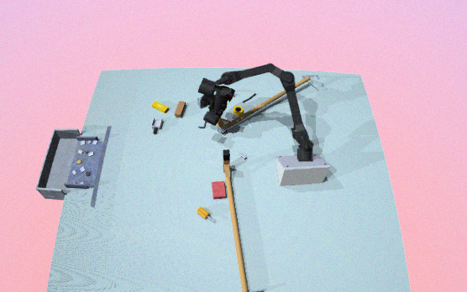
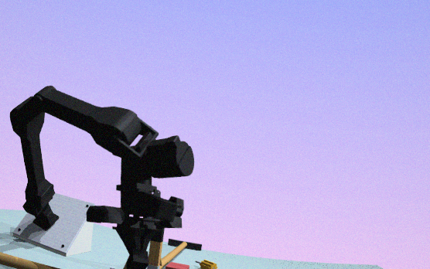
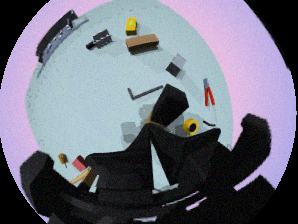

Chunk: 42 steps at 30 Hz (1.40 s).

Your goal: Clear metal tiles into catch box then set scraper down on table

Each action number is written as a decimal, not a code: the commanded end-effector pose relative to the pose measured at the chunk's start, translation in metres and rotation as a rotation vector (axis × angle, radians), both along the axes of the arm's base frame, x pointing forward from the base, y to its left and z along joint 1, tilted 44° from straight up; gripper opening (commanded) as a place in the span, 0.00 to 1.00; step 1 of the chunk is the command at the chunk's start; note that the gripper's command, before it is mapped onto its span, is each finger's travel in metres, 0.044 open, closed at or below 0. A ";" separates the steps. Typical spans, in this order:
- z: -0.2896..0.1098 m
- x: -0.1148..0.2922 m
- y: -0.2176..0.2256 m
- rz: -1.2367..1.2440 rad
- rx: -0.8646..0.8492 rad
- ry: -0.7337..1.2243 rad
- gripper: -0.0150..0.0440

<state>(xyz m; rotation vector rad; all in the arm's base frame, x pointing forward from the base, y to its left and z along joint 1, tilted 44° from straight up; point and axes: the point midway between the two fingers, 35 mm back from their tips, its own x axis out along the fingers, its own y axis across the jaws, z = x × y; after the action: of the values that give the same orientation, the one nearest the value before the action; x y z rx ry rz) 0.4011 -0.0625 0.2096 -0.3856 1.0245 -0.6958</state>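
The steel bench plate (image 1: 96, 165) lies at the table's left edge with several small metal tiles (image 1: 90, 153) on it. The grey catch box (image 1: 46, 161) (image 3: 56, 30) adjoins its left side. One long wooden-handled scraper (image 1: 233, 218) with a dark head lies flat in the middle of the table. A second wooden-handled tool (image 1: 269, 101) lies slanted under the arm. My gripper (image 1: 211, 119) (image 2: 137, 260) (image 3: 169, 99) is shut and low over the table, right beside that second tool's head end. I see nothing between the fingers.
A yellow tape roll (image 1: 238, 110) (image 3: 192, 125) and a small hex key (image 1: 203, 125) (image 3: 143, 91) lie close to the gripper. A yellow block (image 1: 160, 106), a brown block (image 1: 180, 108), a red block (image 1: 218, 190) and a yellow screwdriver (image 1: 202, 212) are scattered about. The arm's base (image 1: 302, 169) stands to the right.
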 end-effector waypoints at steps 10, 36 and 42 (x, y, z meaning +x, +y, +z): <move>0.015 0.015 -0.012 0.002 -0.001 -0.005 0.25; 0.033 0.034 -0.033 0.000 -0.011 -0.009 0.25; 0.043 0.034 -0.022 0.005 -0.004 -0.013 0.25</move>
<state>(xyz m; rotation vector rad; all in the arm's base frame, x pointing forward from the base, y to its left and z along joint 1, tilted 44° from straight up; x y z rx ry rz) 0.4343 -0.0924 0.2449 -0.3931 1.0229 -0.6979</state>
